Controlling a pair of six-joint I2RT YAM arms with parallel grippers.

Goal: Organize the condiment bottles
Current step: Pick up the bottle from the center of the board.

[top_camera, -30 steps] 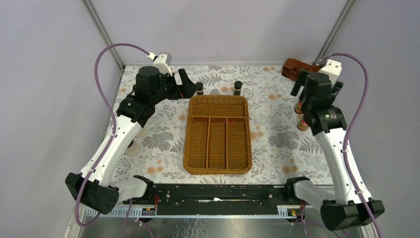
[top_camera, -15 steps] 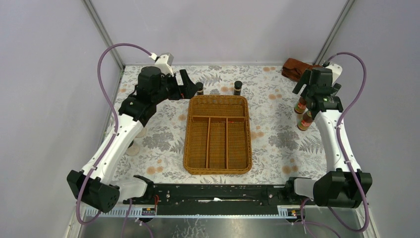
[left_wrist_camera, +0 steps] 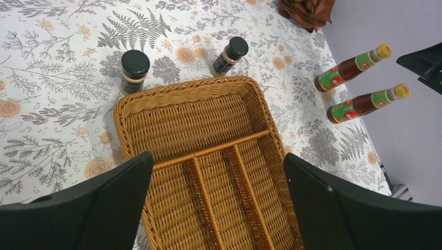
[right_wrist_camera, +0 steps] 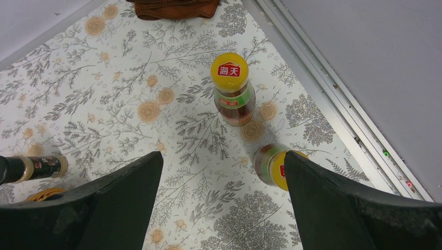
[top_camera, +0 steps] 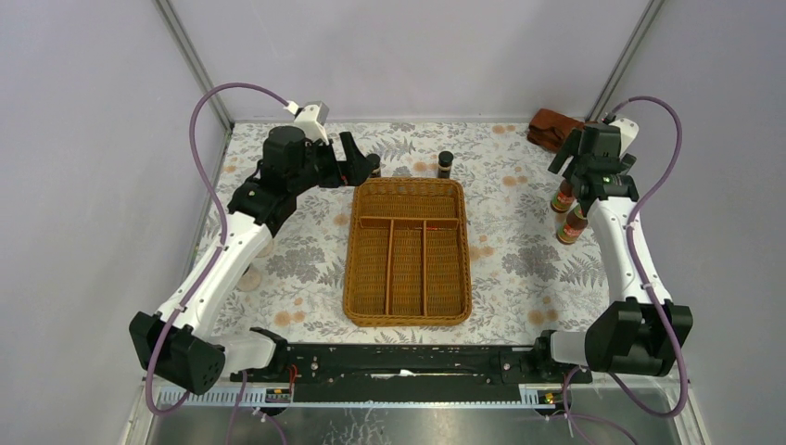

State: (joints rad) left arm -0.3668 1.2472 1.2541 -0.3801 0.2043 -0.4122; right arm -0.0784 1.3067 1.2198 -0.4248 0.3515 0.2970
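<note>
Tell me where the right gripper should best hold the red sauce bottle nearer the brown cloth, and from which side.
Hold the bottle at its slim neck, just under the yellow cap, coming down from above. It stands upright, and the other bottle stands close, so a sideways approach might knock it.

The sauce bottle (right_wrist_camera: 234,107) has 海天 on its yellow cap (right_wrist_camera: 229,70) (white on red).

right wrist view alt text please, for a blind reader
Open right gripper hovers over two yellow-capped red sauce bottles: the far bottle stands ahead of the jaws, the near bottle beside one jaw. A brown cloth lies beyond.
</note>
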